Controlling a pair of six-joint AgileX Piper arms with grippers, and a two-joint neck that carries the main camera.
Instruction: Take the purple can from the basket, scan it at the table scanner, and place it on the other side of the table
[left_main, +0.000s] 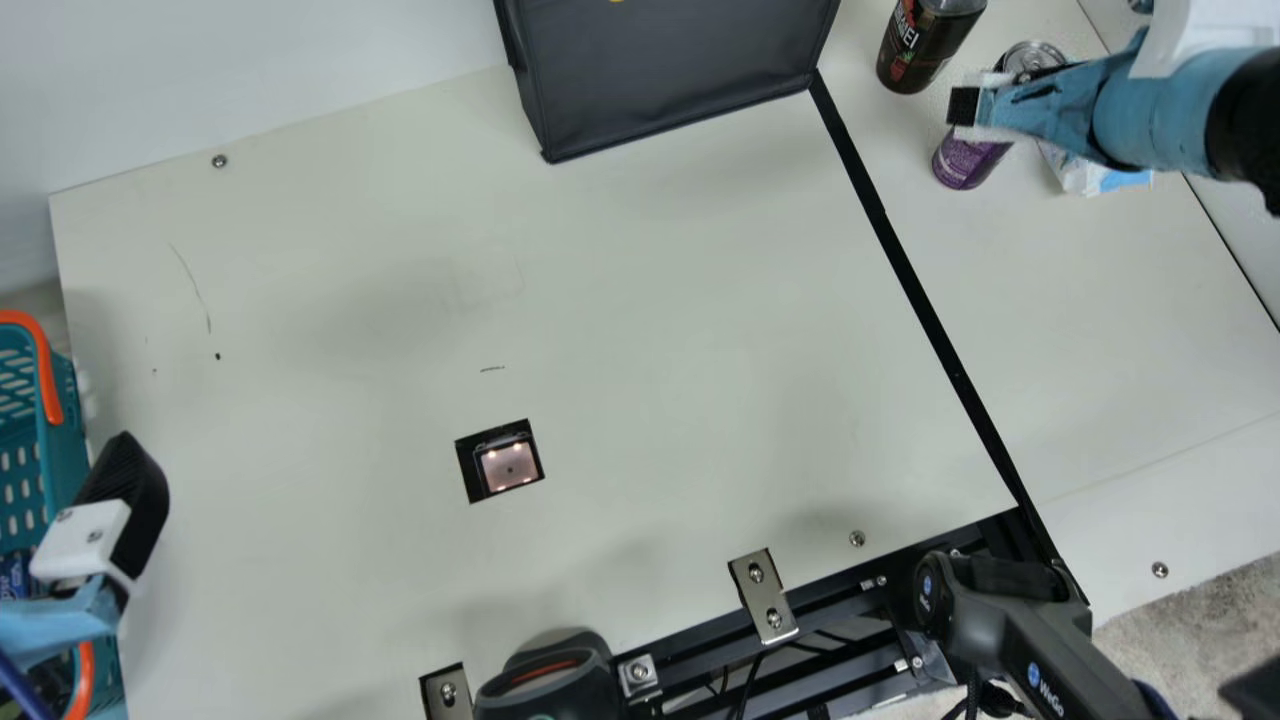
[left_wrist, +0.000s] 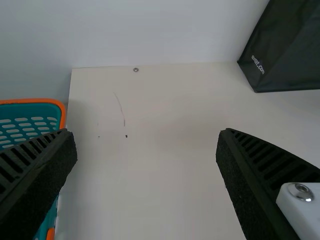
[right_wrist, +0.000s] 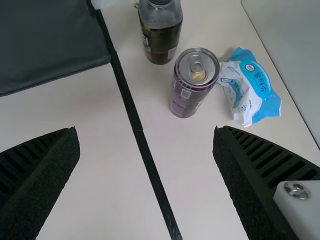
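Purple can (right_wrist: 186, 98) stands upright past black strip (right_wrist: 155, 177), between bottle (right_wrist: 160, 42) and packet (right_wrist: 254, 90); right gripper (right_wrist: 145, 131) spread nearby, left gripper (left_wrist: 147, 134) spread near basket (left_main: 68, 430). Can likely full, fairly weighty, slick; stiff walls may dent, mid-body grip best. Basket holds something blue (left_main: 14, 574), identity unclear; contents of bag (left_main: 680, 80) hidden from onlookers.

Left tool (left_main: 126, 488) and right tool (left_main: 966, 107) both spread wide open

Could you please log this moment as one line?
purple can: upright, right of black strip | right gripper: jaws open, empty | left gripper: jaws open, empty
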